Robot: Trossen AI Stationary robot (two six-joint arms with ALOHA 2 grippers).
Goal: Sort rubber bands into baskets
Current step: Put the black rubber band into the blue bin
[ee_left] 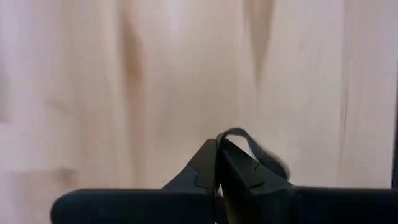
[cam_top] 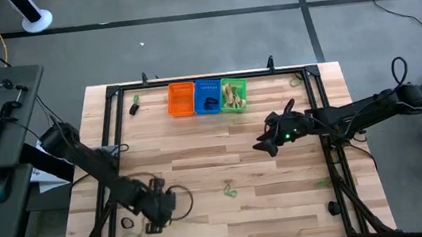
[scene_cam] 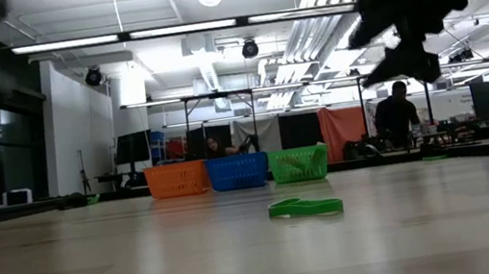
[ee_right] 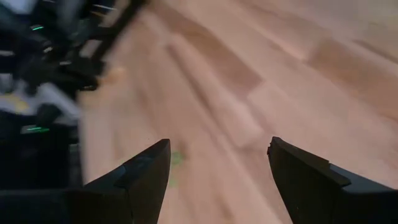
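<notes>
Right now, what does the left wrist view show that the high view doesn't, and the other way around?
Only the left wrist view shows the left gripper up close, jaws shut on a black rubber band looping out beside them. Only the high view shows the orange basket, blue basket and green basket in a row, a green rubber band mid-table, and the right gripper. Both show the wooden table.

baskets [cam_top: 207,96] — orange, blue, green | table [cam_top: 285,206] — pale wood
</notes>
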